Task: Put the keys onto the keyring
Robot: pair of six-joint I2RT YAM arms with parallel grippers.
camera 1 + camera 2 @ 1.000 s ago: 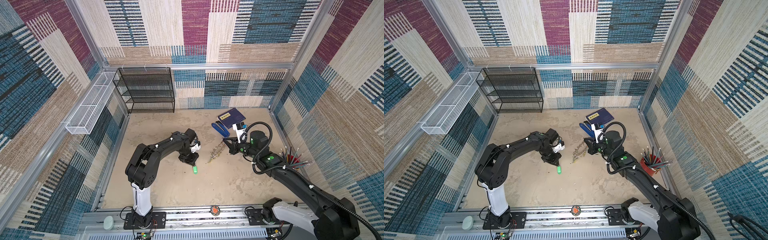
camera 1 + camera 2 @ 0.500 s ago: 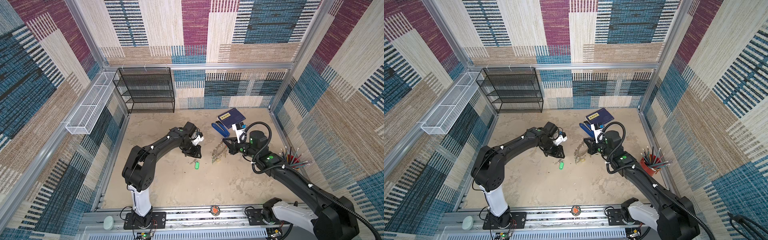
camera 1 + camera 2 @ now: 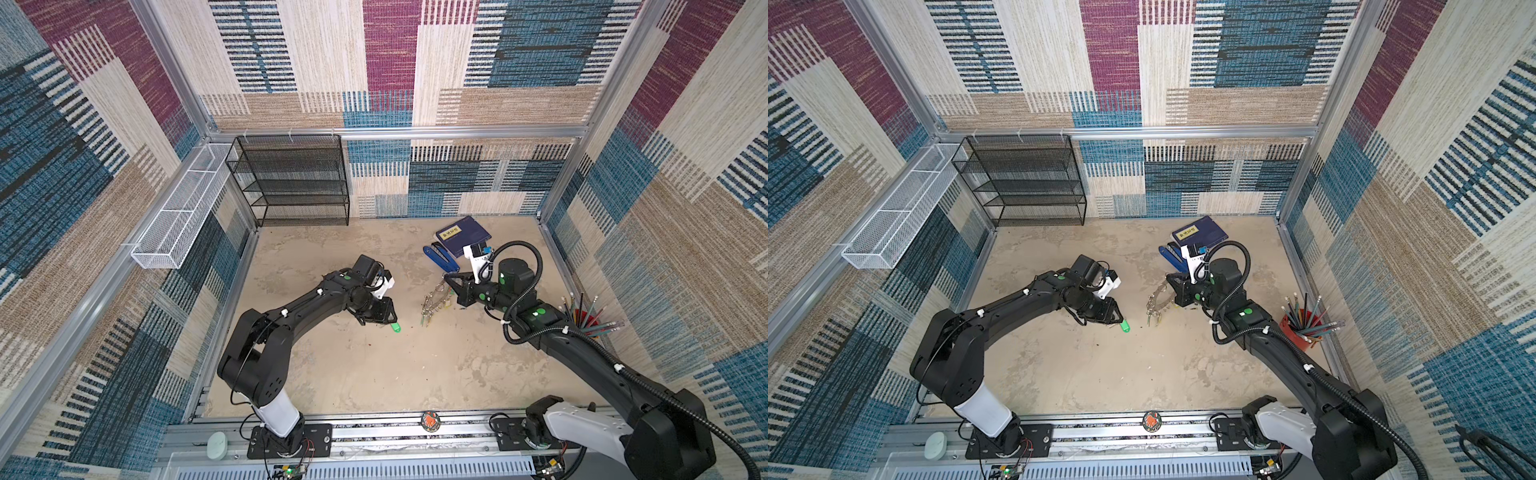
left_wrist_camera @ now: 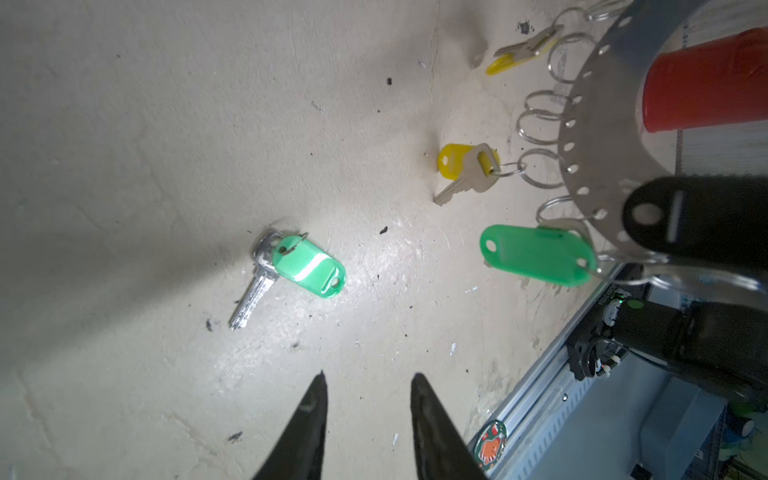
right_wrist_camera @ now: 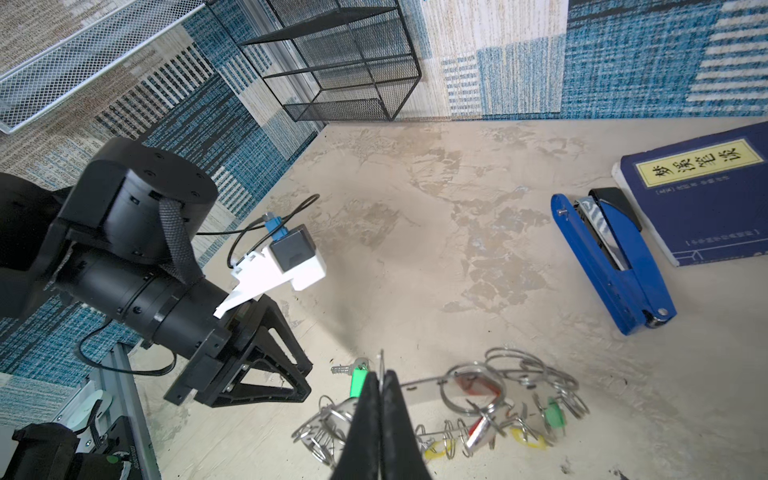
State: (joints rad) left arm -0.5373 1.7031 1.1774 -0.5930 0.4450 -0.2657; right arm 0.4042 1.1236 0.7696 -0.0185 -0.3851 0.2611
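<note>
Sandy table (image 3: 374, 374) carries the green-tagged key (image 4: 307, 266) lying loose, just ahead of the left claw (image 4: 369, 376), whose jaws stand parted and empty; right claw (image 5: 380, 374) is clenched on the keyring (image 5: 428, 392), which sits near the key.

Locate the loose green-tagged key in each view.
In a top view: green-tagged key just off the left end effector.
In a top view: same spot.
Left wrist: mid-picture.
Right wrist: partly behind the right end effector, tag showing.
Shared landmark: the keyring, beside it.
</note>
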